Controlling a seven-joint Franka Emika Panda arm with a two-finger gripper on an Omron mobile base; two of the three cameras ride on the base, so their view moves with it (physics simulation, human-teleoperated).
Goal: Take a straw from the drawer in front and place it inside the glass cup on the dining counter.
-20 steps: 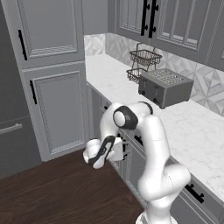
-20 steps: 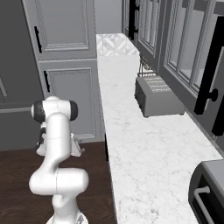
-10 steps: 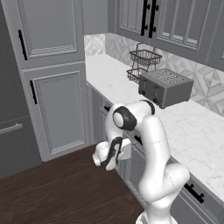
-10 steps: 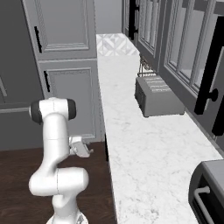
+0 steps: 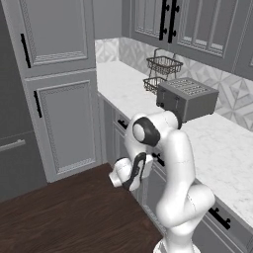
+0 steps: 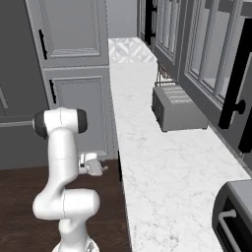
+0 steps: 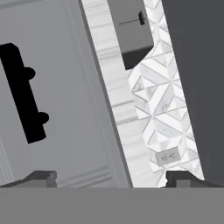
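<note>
Since the straw must come out of the wide grey drawer with the panelled front (image 7: 57, 100), that drawer is what matters, and it is shut; nothing of its inside can be seen, so the straw's place is not visible and is presumably behind that front. On the front sits the black bar handle (image 7: 24, 94), and in the hand view its long axis runs nearly up and down, tilted a little, because the hand is rolled. That handle lies ahead of the two-finger pincer (image 7: 111, 177) and off toward the side of one dark fingertip (image 7: 41, 177), not centred between the two. The pincer's jaws stand wide apart and hold nothing. From the left base view the pincer (image 5: 129, 172) hangs low, just beside the cabinet fronts under the front edge of the white marble surface (image 5: 217, 148). My judgement is that the coming move turns on sliding the hand sideways until the bar lies between the fingers, crosswise to them. Farther back on that surface stand a grey box-shaped toaster (image 5: 187, 98) and a dark wire basket rack (image 5: 160, 74).
</note>
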